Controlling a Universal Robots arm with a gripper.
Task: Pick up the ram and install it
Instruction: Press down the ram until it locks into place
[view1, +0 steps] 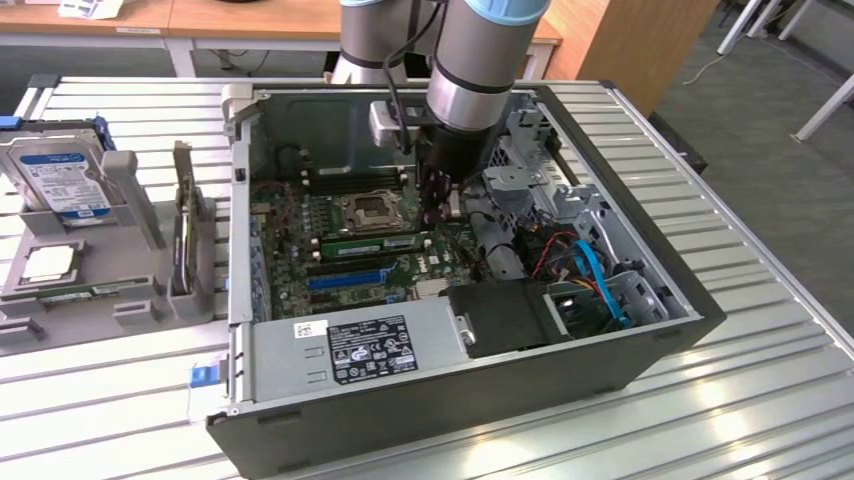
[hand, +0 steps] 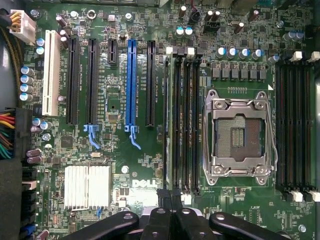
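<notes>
Status: ram (view1: 363, 243) sits in the memory slot (hand: 169, 51) beside the processor socket (view1: 371, 210), so pickup's done. Gripper (view1: 434, 220) clenched at the stick's end. Pinching or pressing, can't tell. Fully clicked in? Can't tell either.

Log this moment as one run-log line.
stage: ram install | ram: on edge in memory slot bank beside CPU socket | pincer: shut, at ram's end, grip unclear

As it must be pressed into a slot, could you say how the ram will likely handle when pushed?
The ram looks a thin, narrow green board: probably light and fairly stiff. Pushed unevenly on its slim edge, it might tilt or crack.
</notes>
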